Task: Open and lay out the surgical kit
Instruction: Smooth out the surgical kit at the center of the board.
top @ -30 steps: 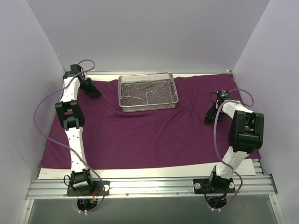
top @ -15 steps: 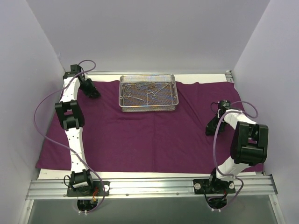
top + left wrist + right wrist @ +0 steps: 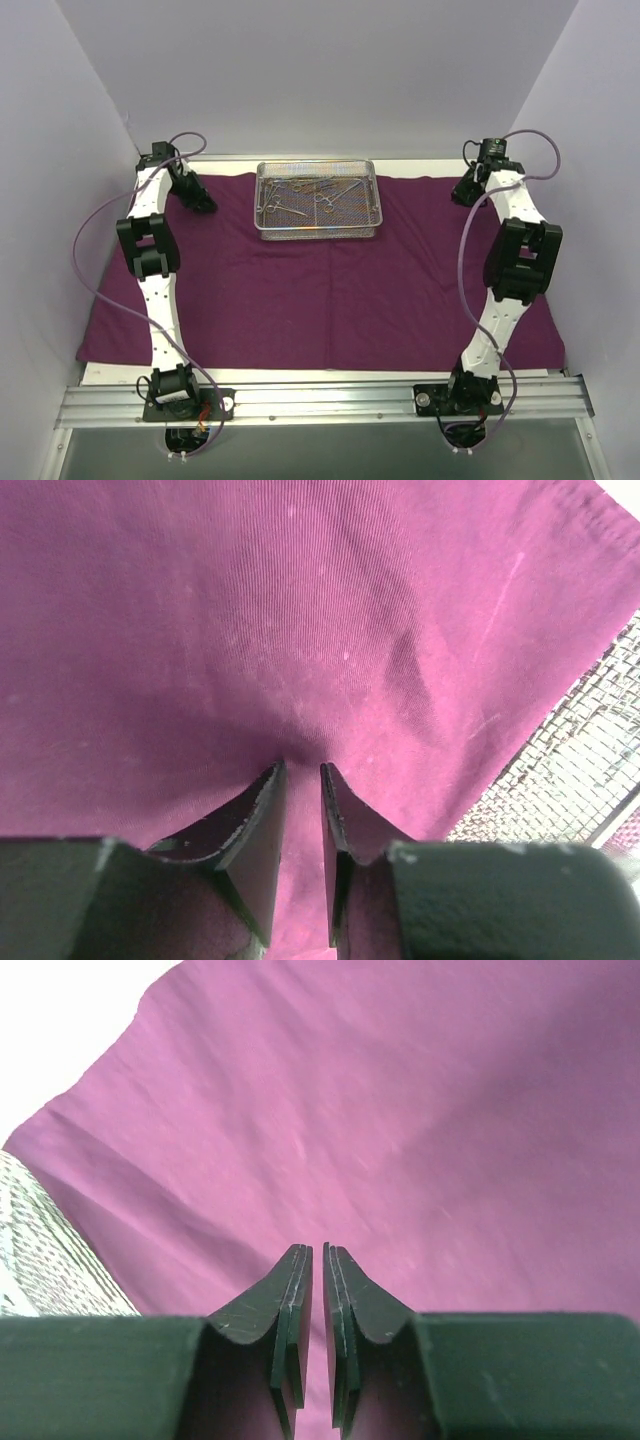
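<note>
The deep-purple cloth (image 3: 320,290) lies spread flat over the table. The silver wire-mesh tray (image 3: 318,231) stands on it at the back centre, with several slim steel ring-handled instruments (image 3: 310,188) inside. My left gripper (image 3: 203,203) is down on the cloth's back left part, left of the tray. In the left wrist view its jaws (image 3: 303,770) stand close together on a puckered bit of cloth (image 3: 250,610), with the tray (image 3: 570,780) at the right. My right gripper (image 3: 460,193) is at the cloth's back right corner. Its jaws (image 3: 311,1248) are almost closed over smooth cloth (image 3: 400,1110), nothing visibly between them.
A strip of white table (image 3: 430,166) shows behind the cloth. Pale walls close in at the back and on both sides. An aluminium rail (image 3: 320,400) carries the arm bases at the near edge. Purple cables loop off both arms.
My right arm has swung from the cloth's middle right edge to its back right corner. The cloth's front edge has slid nearer the rail. The left arm has not moved.
</note>
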`<act>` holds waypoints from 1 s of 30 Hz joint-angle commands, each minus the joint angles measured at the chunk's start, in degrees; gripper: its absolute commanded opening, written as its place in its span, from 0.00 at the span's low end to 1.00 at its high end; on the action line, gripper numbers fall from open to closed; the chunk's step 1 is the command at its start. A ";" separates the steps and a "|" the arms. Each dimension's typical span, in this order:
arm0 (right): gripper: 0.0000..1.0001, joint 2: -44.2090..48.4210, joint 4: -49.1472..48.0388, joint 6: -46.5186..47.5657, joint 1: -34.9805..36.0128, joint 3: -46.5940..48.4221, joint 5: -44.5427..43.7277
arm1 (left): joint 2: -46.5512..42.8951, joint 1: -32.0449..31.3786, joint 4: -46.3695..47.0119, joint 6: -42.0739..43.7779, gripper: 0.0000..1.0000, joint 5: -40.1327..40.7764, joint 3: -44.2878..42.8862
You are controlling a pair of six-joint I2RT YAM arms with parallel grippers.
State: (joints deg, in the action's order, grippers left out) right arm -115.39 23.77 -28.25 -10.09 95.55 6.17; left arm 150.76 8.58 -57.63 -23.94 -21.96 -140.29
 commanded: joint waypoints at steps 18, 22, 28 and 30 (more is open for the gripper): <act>0.00 -24.96 -1.98 -0.41 0.51 12.99 2.79 | 0.06 1.34 1.73 -10.86 0.28 3.59 2.92; 0.00 -29.09 1.89 -0.31 -0.02 19.58 1.03 | 2.52 2.93 0.68 -10.77 0.28 3.23 0.38; 0.00 -32.96 6.54 -0.75 -1.25 26.00 -0.99 | 5.94 3.46 0.76 -12.44 0.28 0.95 -3.57; 0.00 -33.32 7.60 -0.58 -1.69 26.88 -2.21 | 6.83 3.46 1.02 -12.97 0.28 -0.27 -4.73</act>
State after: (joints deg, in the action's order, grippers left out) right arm -143.85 22.31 -30.00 -10.00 123.04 11.90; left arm 153.75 11.90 -55.79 -36.51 -23.90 -142.82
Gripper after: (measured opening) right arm 0.028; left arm 0.279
